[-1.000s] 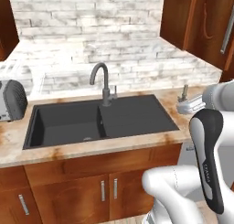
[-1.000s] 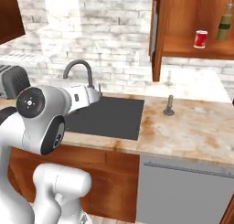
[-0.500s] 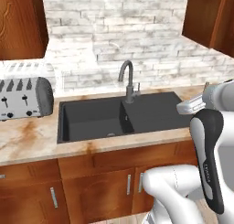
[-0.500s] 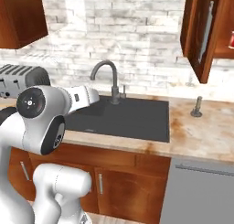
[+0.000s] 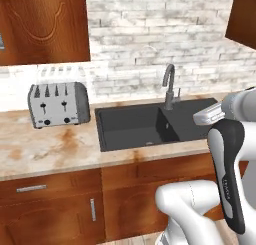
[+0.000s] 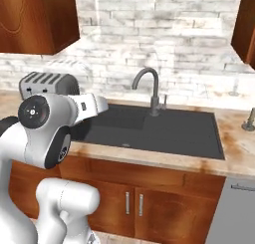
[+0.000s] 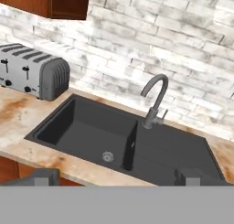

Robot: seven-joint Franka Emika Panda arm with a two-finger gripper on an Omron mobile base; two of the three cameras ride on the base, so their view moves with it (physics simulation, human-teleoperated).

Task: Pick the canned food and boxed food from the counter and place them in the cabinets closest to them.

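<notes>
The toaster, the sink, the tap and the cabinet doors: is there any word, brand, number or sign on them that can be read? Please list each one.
No readable text on any of them.
Toaster: dark knobs and levers, no lettering.
Sink: plain black.
Tap: plain grey.
Cabinet door: a carved curve, no lettering.
Robot's forearm: a faint dark mark, too small to read.

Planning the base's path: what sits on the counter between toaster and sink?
Nothing: bare counter separates the toaster from the sink, seen in the left base view.

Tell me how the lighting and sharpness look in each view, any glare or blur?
Left base view: uneven light, glare on the backsplash behind the toaster, toaster crisp. Right base view: faucet sharp, no glare on the counter. Hand view: sink clear, only a faint shadow inside.
</notes>
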